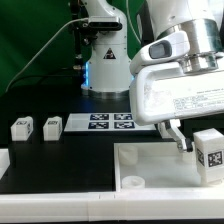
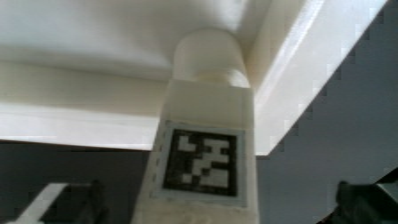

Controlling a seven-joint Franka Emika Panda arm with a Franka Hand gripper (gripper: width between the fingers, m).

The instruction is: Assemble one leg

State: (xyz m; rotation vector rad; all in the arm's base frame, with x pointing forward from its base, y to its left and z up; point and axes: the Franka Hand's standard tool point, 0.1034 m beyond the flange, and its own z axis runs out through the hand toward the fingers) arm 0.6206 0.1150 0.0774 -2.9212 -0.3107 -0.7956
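Up close, leg (image 2: pixel 201 150) tip nr tray (image 2: pixel 107 100) corner; jaws' grip unclear; spare legs (image 1: pixel 22 128) apart.

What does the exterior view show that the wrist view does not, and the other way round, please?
Only the exterior view shows the marker board, two spare legs to the exterior view's left of it, a bare round socket and the arm. Only the wrist view gives a close view of the tagged leg with its square end on a round socket in a white corner, and the fingers flanking it. Both show that leg and the white tray-like piece.
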